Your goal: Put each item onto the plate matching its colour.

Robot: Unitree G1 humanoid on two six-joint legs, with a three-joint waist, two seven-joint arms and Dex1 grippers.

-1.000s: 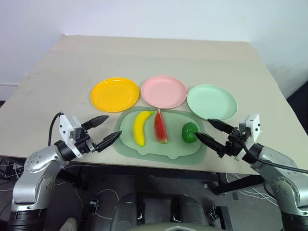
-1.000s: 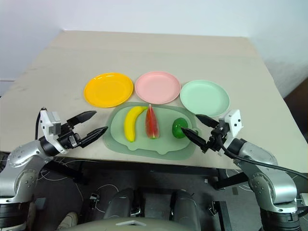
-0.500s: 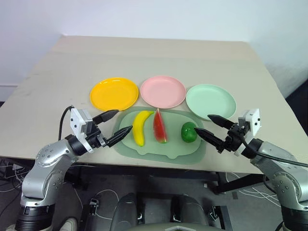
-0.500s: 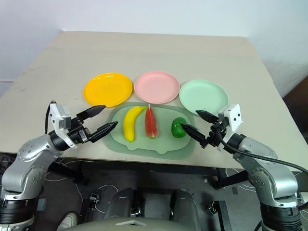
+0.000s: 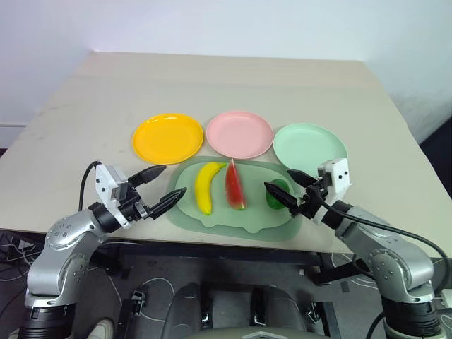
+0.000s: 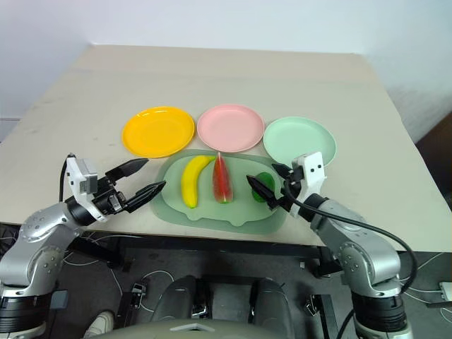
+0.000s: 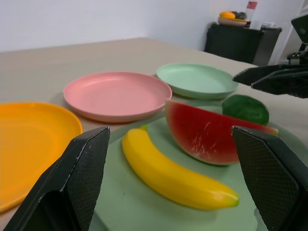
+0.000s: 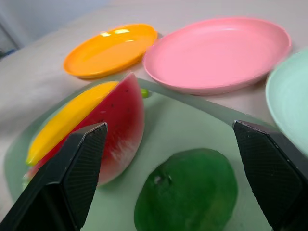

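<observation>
Lab-like room, bare beige table (image 5: 226,81), plain white wall (image 5: 212,25), floor cables (image 5: 152,293)

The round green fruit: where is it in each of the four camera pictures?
Left eye view: green fruit on the mat's right end, partly behind the right hand.
Right eye view: same spot, right of the watermelon wedge.
Left wrist view: far side, beyond the wedge.
Right wrist view: close up between the open fingers.
Shared landmark: the pink plate, behind the mat in every view.
</observation>
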